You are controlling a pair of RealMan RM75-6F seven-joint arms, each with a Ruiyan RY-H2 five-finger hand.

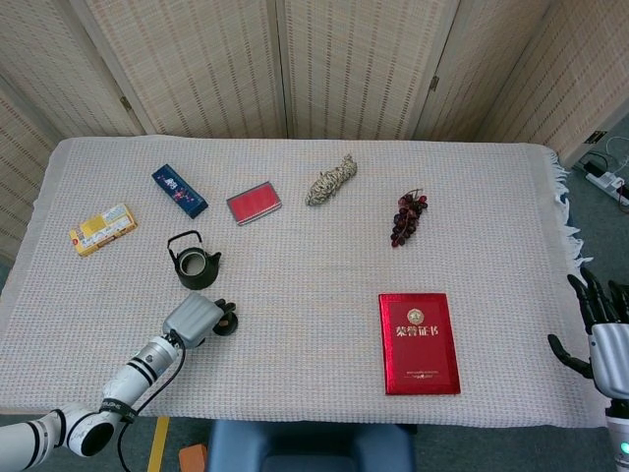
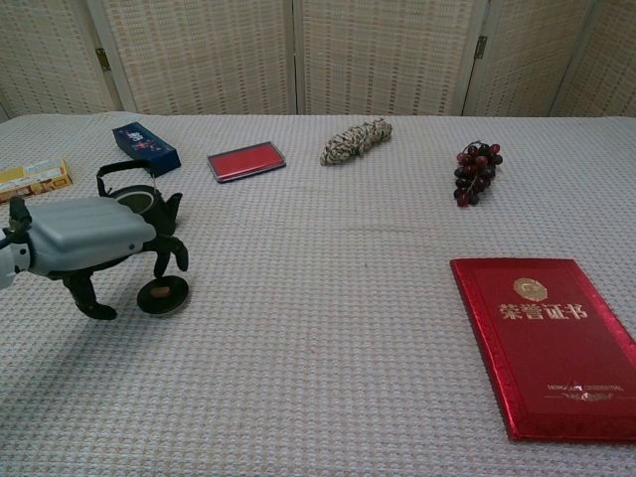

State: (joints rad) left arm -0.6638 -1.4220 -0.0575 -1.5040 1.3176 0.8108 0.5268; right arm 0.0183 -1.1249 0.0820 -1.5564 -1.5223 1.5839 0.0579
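My left hand [image 2: 94,238] hovers at lower left, fingers [image 2: 171,254] spread over the teapot lid [image 2: 163,294], nothing gripped; lifting remains; right hand [image 1: 607,344] idles open.

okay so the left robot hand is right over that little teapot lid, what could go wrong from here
Two risks stand out. The lid is small and lies flat on the cloth, so the fingers of the left robot hand may slide over it or push it along rather than get under its edge. The teapot stands open just behind that robot hand, and the back of the hand or the wrist could knock it or catch its upright handle while closing in.
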